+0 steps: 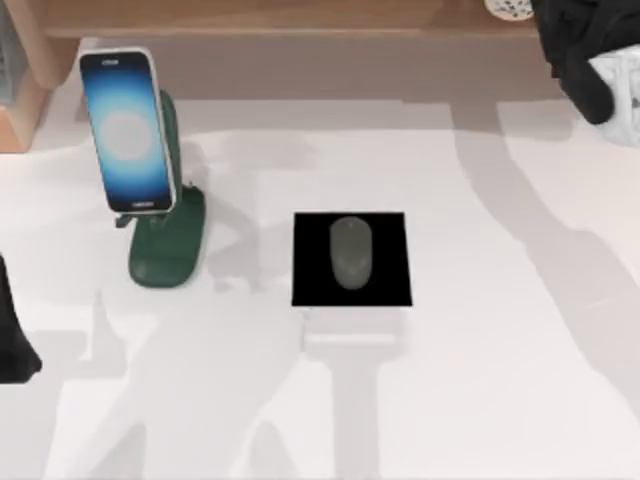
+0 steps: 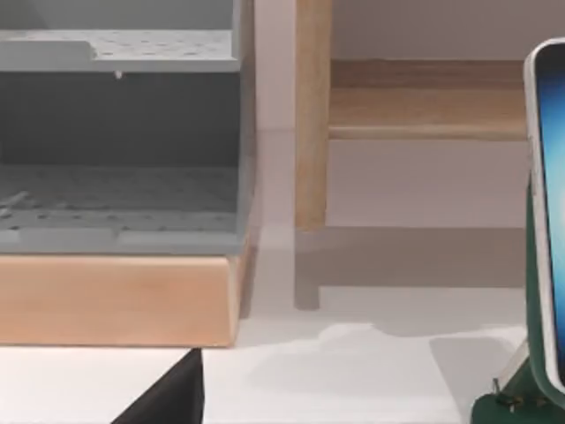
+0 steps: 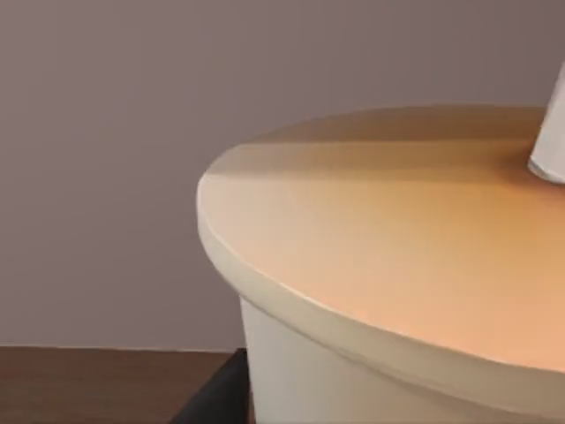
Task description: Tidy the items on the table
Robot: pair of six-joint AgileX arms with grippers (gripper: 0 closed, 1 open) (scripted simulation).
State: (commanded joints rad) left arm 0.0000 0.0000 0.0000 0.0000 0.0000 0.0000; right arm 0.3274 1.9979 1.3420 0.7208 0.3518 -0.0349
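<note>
Our left arm [image 1: 12, 335] sits as a dark shape at the left edge of the table [image 1: 500, 400], low and drawn back from everything on it; our right arm [image 1: 585, 50] is folded up at the far right corner, above the shelf line. For both pincers we cannot tell whether they are open or closed. Smartphone [image 1: 127, 130]: propped upright and tilted on the dark green stand [image 1: 168, 250], left part of the table, long axis running from the far edge toward the near edge, blue screen facing up toward the overhead camera. In the left wrist view the phone's pale rim [image 2: 546, 221] rises at the side, with the stand's foot [image 2: 521, 408] below it. Mouse [image 1: 350, 250]: grey, oval, resting on the black square pad [image 1: 390, 285] near the table's middle, long axis far-to-near, well apart from the phone. Behind stand the light wooden shelf [image 2: 124, 300] and a grey perforated tray [image 2: 119, 53]. The right wrist view shows a rounded smooth cream-white top [image 3: 380, 238].
</note>
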